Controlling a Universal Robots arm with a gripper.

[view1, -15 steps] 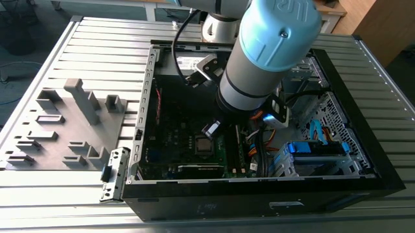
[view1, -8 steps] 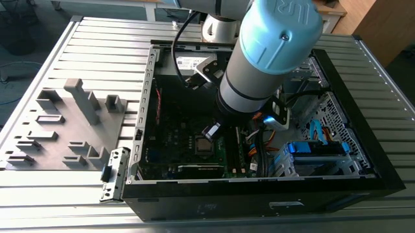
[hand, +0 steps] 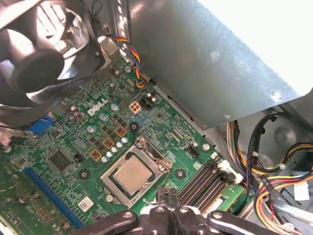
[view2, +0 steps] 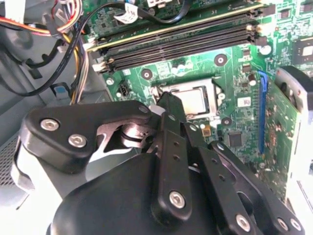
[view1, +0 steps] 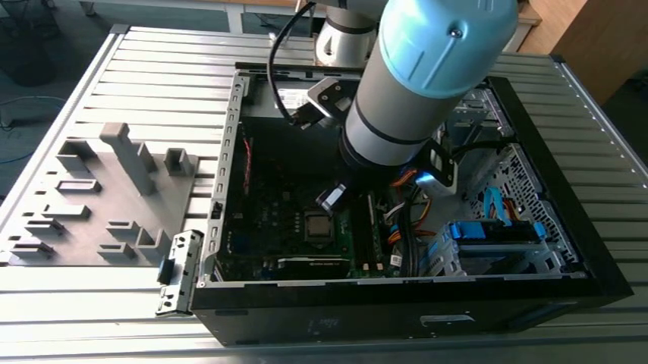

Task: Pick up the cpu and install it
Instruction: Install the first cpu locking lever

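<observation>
The cpu (hand: 132, 173) sits flat in its socket just beyond the gripper (hand: 168, 198), whose fingers are pinched narrow, holding nothing.

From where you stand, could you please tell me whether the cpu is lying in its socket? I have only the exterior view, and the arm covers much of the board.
Observer: Yes. In the first wrist view the cpu lies flat inside the metal socket frame, silver face up.
Operator: Thank you. Where is the tool relative to it?
Observer: In the first wrist view the tool is at the frame's edge, on the side facing the memory slots, not over the cpu's face.
Operator: Is anything else close to the socket?
Observer: A black fan sits beyond the socket, on the side opposite the slots.
</observation>
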